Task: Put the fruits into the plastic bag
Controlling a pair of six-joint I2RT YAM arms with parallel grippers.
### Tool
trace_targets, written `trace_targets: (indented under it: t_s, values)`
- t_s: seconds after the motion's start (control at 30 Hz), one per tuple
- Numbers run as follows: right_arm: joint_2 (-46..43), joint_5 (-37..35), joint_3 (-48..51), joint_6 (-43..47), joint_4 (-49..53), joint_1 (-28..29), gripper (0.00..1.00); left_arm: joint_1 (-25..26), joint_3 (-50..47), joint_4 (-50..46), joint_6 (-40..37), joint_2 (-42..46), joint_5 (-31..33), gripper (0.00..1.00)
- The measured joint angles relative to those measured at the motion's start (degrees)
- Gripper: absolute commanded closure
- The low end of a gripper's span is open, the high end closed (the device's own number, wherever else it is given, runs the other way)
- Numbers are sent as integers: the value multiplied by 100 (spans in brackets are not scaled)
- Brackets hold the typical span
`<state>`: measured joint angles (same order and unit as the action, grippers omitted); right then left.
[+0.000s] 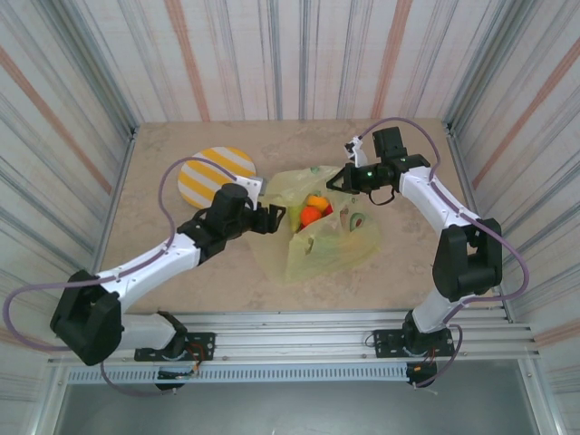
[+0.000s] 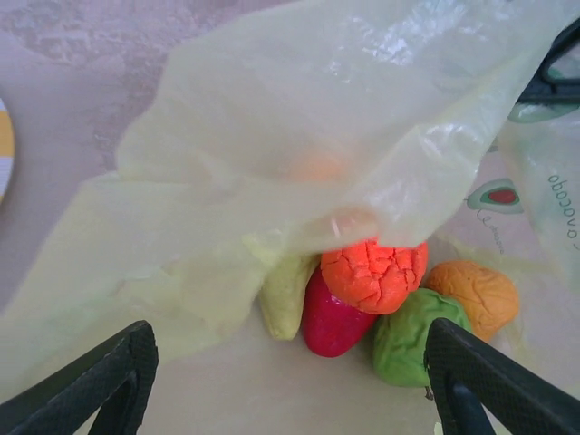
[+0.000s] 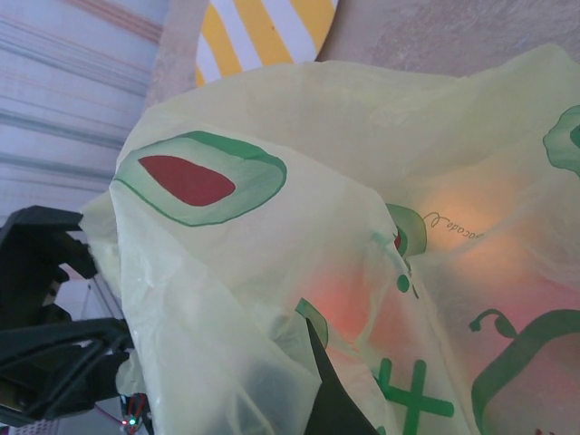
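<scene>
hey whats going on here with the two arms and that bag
Two robot arms are bagging toy fruits. The right gripper pinches the far edge of the plastic bag and holds its mouth lifted open. The left gripper sits at that mouth, fingers spread with nothing between them. Several pieces already lie inside: an orange one, a red strawberry, a green piece and a yellow-orange one. A striped plate lies on the table left of the bag.

**Obscured items**

Film of plastic bag [image 2: 299, 136] covers top of orange fruit [image 2: 373, 272]; pale fruit [image 2: 288, 294] half under flap; third fruit [image 2: 313, 166] only a blur through film. At left edge, plate [image 2: 3, 145] cropped. On right gripper [image 1: 337, 178], one finger [image 3: 335, 399] shows, other buried.
</scene>
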<state>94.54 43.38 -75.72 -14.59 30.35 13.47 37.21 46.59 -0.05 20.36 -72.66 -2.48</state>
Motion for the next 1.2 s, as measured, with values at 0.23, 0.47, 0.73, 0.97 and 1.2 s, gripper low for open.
trace_targets:
  t_s: [0.23, 0.47, 0.73, 0.97, 1.2]
  values:
    - [0, 0, 0, 0, -20, 0, 100, -186, -166, -63, -46, 680, -369, 22]
    - [9, 0, 0, 0, -37, 0, 100, -483, -264, -636, 24, 1609, -208, 19]
    - [144, 0, -2, 0, -35, 7, 100, -1523, -960, -1049, 699, 2074, -459, 17]
    - [157, -2, -2, -2, -37, 44, 100, -1471, -1502, -767, 1379, 1888, -1047, 17]
    - [195, -2, -2, -2, -37, 116, 100, -791, -1829, -98, 1956, 1150, -1257, 30]
